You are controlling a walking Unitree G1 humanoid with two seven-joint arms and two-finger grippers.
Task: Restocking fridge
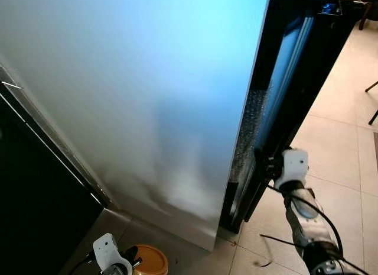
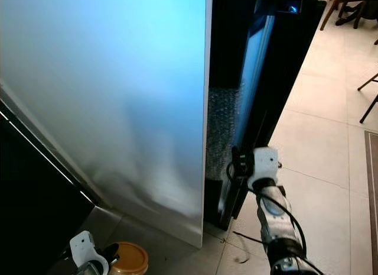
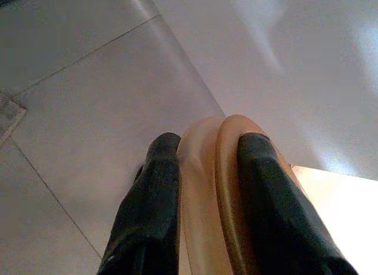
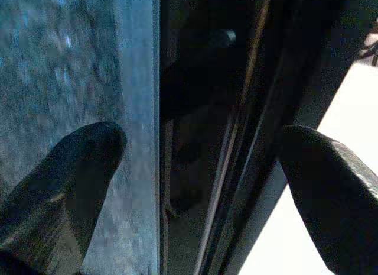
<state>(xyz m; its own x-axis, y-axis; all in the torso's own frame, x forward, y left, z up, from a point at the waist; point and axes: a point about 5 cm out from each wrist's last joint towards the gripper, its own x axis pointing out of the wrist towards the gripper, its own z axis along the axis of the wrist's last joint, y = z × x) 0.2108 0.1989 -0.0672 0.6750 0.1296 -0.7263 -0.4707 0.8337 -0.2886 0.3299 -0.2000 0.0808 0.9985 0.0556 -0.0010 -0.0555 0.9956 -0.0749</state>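
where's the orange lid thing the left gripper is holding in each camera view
Left eye view: the orange lid sits at the bottom edge, beside the left gripper's white wrist.
Right eye view: at the bottom edge too, further left.
Left wrist view: its rim is clamped between the two black fingers.
Right wrist view: not in it.
Shared landmark: the pale fridge door, rising just behind the lid.

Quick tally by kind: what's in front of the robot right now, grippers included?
Fridge door: 1
Orange jar, held in left gripper: 1
Grippers: 2, left, right at the door edge
Total: 4
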